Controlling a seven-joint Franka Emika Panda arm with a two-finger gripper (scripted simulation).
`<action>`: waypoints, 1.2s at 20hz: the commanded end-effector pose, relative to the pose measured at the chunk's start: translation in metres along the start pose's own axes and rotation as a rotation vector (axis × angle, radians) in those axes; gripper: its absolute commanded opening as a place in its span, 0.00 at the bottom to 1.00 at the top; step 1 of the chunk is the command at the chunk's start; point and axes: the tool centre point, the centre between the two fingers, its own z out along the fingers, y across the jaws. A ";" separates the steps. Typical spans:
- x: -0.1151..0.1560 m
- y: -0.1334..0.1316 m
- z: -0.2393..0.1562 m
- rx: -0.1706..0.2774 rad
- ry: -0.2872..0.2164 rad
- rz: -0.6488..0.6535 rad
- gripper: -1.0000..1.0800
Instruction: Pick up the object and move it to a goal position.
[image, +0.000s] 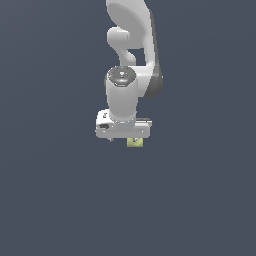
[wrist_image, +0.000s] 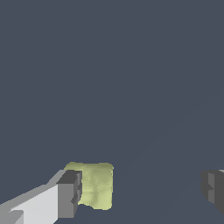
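White pincer (wrist_image: 142, 190) spread wide, gripping nothing — small yellow-green object (wrist_image: 96, 184) just beside one dark fingertip (wrist_image: 70, 192), peeking out at the pincer's 5 o'clock in the exterior view

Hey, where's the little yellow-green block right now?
In the exterior view the yellow-green block peeks out just under the gripper, toward that view's right. The wrist view shows it between the open fingers, right beside one finger.
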 end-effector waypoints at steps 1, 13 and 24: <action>-0.001 -0.001 0.001 0.000 0.000 -0.024 0.96; -0.012 -0.009 0.015 -0.001 -0.004 -0.281 0.96; -0.027 -0.020 0.030 0.002 -0.007 -0.607 0.96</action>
